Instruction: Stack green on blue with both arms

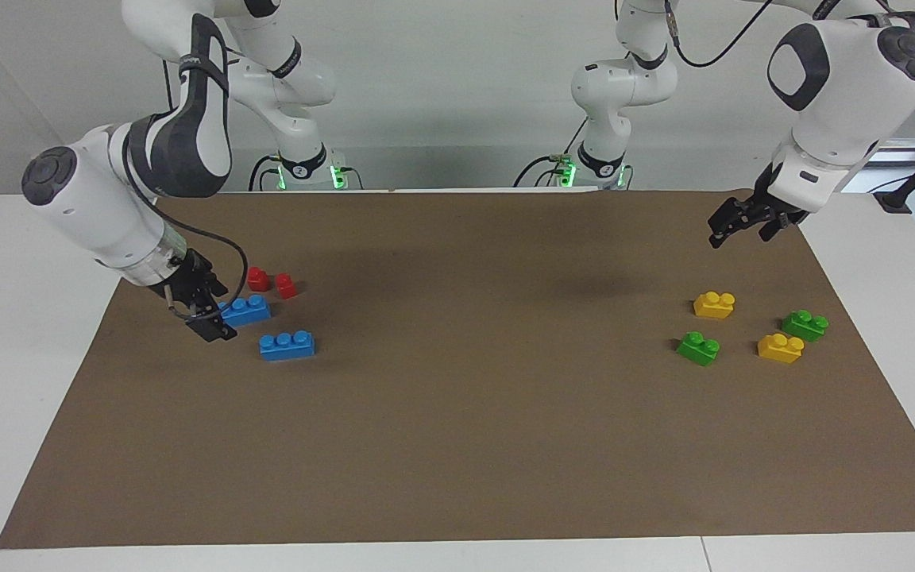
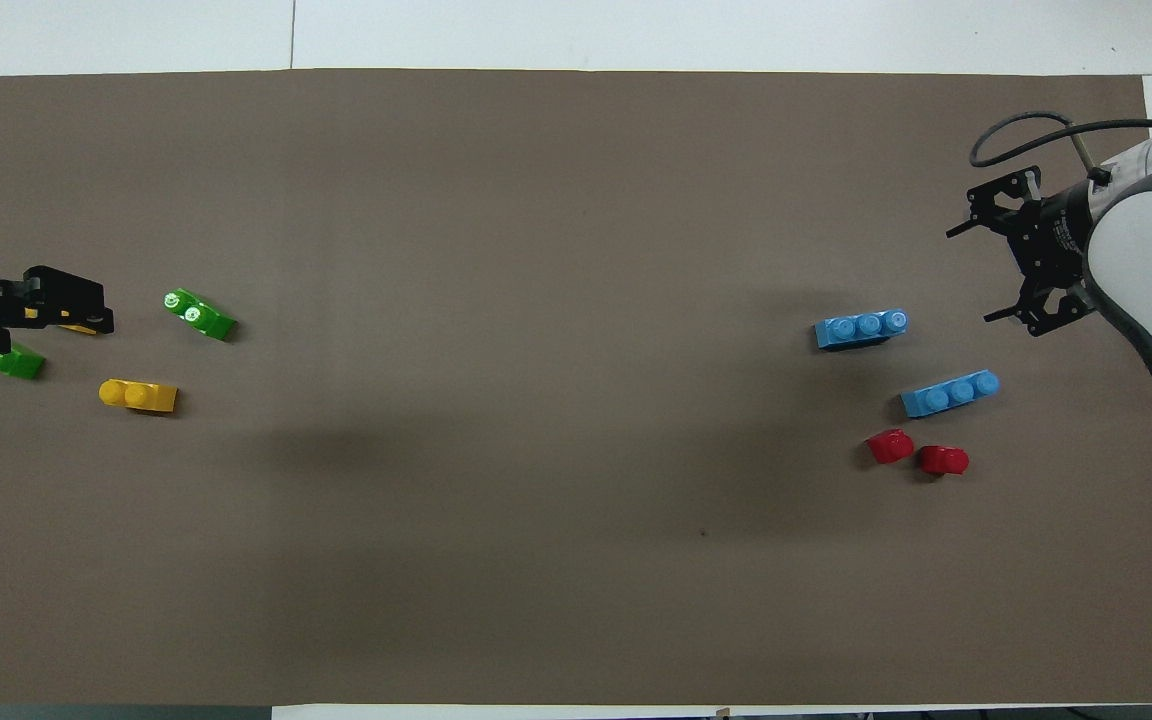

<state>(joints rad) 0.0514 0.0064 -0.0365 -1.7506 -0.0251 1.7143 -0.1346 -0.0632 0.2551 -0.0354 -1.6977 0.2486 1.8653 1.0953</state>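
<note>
Two green bricks lie at the left arm's end of the table: one [image 1: 698, 348] [image 2: 199, 314] toward the table's middle, the other [image 1: 804, 324] [image 2: 11, 360] near the mat's edge. Two blue bricks lie at the right arm's end: one [image 1: 247, 310] [image 2: 949, 393] nearer the robots, one [image 1: 287, 345] [image 2: 861, 328] farther. My right gripper [image 1: 211, 324] [image 2: 976, 275] is open and empty, up in the air beside the nearer blue brick, apart from it. My left gripper [image 1: 718, 226] [image 2: 101, 312] is open and empty, up in the air over the yellow and green bricks.
Two yellow bricks lie among the green ones: one [image 1: 714, 304] [image 2: 138, 395] nearer the robots, the other [image 1: 780, 348] mostly covered by the left gripper in the overhead view. Two small red blocks [image 1: 258, 279] [image 1: 286, 285] sit just nearer the robots than the blue bricks.
</note>
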